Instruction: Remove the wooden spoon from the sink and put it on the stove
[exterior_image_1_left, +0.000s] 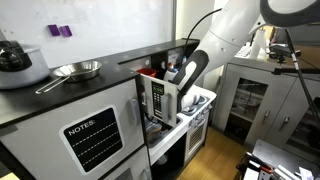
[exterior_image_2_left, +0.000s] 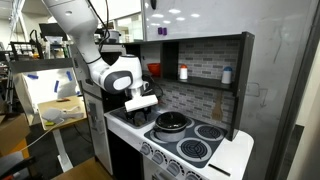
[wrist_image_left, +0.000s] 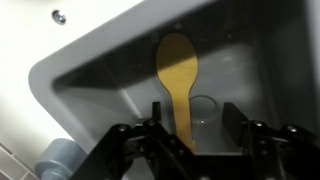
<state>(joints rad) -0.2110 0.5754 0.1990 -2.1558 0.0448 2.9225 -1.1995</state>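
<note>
While the wooden spoon (wrist_image_left: 177, 72) lies in the sink (wrist_image_left: 100, 75) (wrist view), jaws stand apart astride it.

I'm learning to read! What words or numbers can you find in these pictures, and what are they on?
"NOTES:" is written on the black chalkboard panel on the grey cabinet door.
Button panel on the white appliance: marks too small to read.
Jars on the shelf: labels too blurred to read.
Wrist view: no text.
</note>
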